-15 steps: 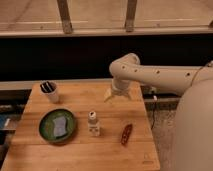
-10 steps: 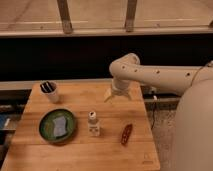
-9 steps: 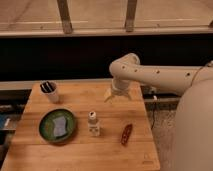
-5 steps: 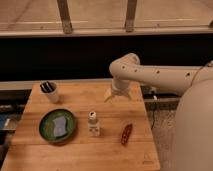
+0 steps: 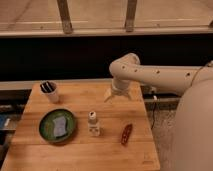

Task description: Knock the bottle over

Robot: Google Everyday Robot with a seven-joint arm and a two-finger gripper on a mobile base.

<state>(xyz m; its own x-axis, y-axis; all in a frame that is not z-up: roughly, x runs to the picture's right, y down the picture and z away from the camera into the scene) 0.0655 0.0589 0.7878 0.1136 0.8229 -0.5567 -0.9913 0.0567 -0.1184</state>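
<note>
The bottle [image 5: 93,123] is small and pale with a white cap and a light label. It stands upright near the middle of the wooden table [image 5: 100,150]. My gripper [image 5: 117,95] hangs from the white arm above the far right part of the table, behind and to the right of the bottle, well apart from it.
A white cup [image 5: 50,92] with dark contents stands at the far left. A green plate [image 5: 58,125] with a pale sponge lies left of the bottle. A reddish-brown item [image 5: 126,134] lies to its right. The table's right edge is near the robot body [image 5: 192,130].
</note>
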